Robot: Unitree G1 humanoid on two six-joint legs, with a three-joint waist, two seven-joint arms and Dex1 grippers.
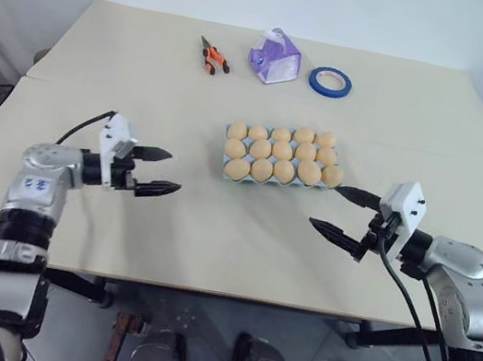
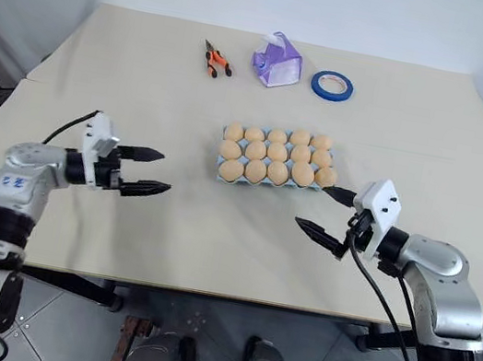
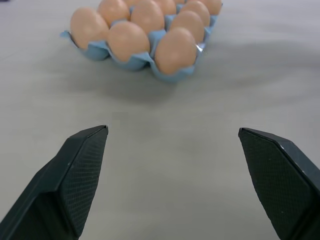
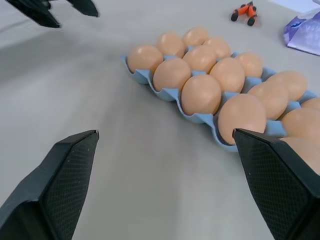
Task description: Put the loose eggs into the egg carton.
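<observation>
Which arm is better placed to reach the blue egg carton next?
Right. The right claw, open and empty, sits just beside the light blue moulded egg carton; the left claw, also open, stands farther off across the beige table. Every cup seems filled with tan eggs.

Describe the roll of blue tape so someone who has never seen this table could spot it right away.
Look to the far edge of the beige table, beyond the light blue egg carton. The blue tape roll lies flat, rightmost of three items there, beside the purple-and-white tissue pack. It is the one open ring.
</observation>
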